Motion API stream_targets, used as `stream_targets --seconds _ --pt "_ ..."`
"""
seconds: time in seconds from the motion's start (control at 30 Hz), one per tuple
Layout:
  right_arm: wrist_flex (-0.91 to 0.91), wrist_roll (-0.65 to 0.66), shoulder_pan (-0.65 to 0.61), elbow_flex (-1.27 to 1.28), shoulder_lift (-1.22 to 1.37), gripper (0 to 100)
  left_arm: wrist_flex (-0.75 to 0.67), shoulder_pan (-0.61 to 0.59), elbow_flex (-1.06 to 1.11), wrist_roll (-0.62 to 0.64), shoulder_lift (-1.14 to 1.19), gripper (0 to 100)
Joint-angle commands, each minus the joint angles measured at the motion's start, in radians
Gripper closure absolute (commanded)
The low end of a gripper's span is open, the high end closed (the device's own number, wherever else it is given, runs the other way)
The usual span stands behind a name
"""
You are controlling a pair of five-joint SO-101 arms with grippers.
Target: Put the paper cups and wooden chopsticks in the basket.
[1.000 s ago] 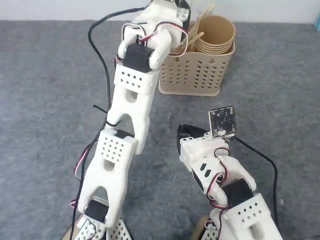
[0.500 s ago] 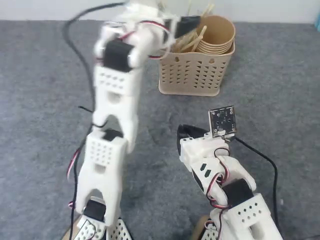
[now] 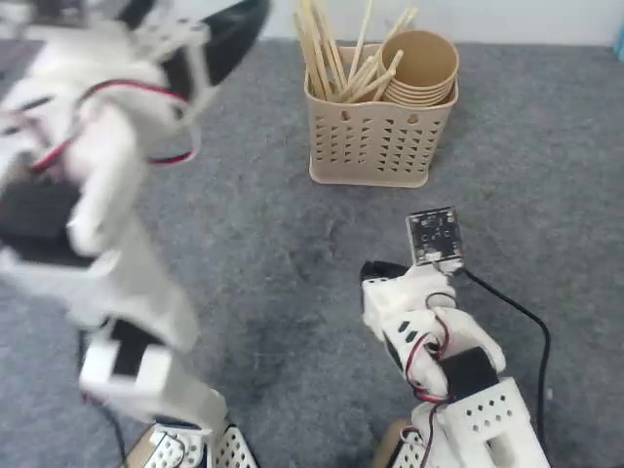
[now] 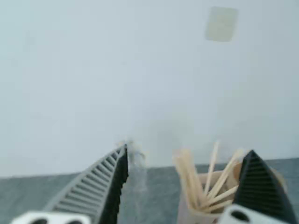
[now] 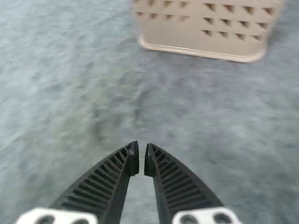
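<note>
Left pincer [image 4: 188,153], spread and empty, swings back from the basket [image 3: 378,141]; chopsticks [image 3: 322,49] and cups [image 3: 421,60] stand inside, task seemingly done. Right pincer [image 5: 141,157] is pressed together.

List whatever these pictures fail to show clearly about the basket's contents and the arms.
- Paper cups, high view: the count; the basket wall hides all but the nested rims.
- Chopsticks, high view: lower ends hidden inside the basket; blurred in the left wrist view behind the open left gripper.
- Left arm, high view: blurred outline.
- Basket, right wrist view: cut off by the picture's edge, beyond the shut right gripper.
</note>
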Motion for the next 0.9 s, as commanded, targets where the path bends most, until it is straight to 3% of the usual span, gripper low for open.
stream_targets --seconds 0.0,0.3,0.53,0.63,0.77,0.87 --pt "0.004 0.023 0.085 -0.055 0.090 96.1 0.035 -0.051 0.573 0.005 -0.448 65" --pt "0.010 0.031 0.237 -0.018 0.163 96.1 -0.106 -0.141 1.529 0.003 -1.174 65" --pt "0.096 0.173 0.441 0.041 0.162 96.2 -0.393 -0.149 2.327 0.002 -1.659 65" --pt "0.096 0.210 0.536 0.069 0.162 96.2 -0.456 -0.149 2.585 -0.100 -1.901 65" --pt "0.097 0.258 0.607 0.121 0.162 96.2 -0.637 -0.149 2.847 -0.176 -1.889 67" --pt "0.163 0.334 0.611 0.129 0.162 96.2 -0.825 -0.149 2.982 -0.135 -1.846 79"
